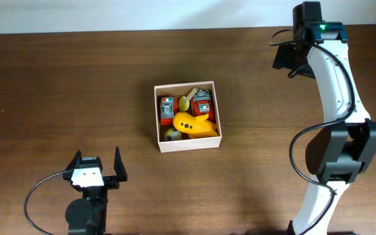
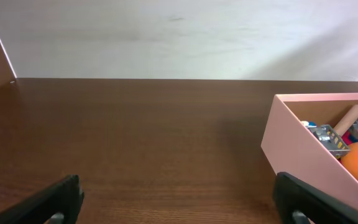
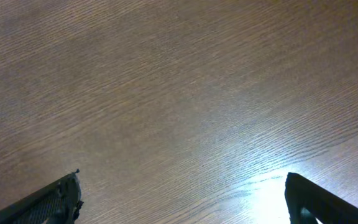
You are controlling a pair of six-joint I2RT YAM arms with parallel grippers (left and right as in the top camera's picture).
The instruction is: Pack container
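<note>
The container (image 1: 190, 143), a small square box with thin pale walls, sits mid-table. It holds a yellow toy (image 1: 195, 125), two red toys (image 1: 168, 108) and other small pieces. My left gripper (image 1: 97, 159) is near the front edge, left of the box and apart from it, open and empty. In the left wrist view the container's wall (image 2: 300, 152) shows at the right beyond the open left gripper (image 2: 179, 205). My right gripper (image 1: 291, 57) hangs at the back right, far from the box. In the right wrist view the right gripper (image 3: 182, 202) is open over bare wood.
The brown wooden table (image 1: 57, 85) ends at a pale wall along the back edge (image 2: 166, 78). The right arm's white links (image 1: 335, 85) rise from its base (image 1: 338, 156) at the right side. A black cable (image 1: 34, 196) loops beside the left arm.
</note>
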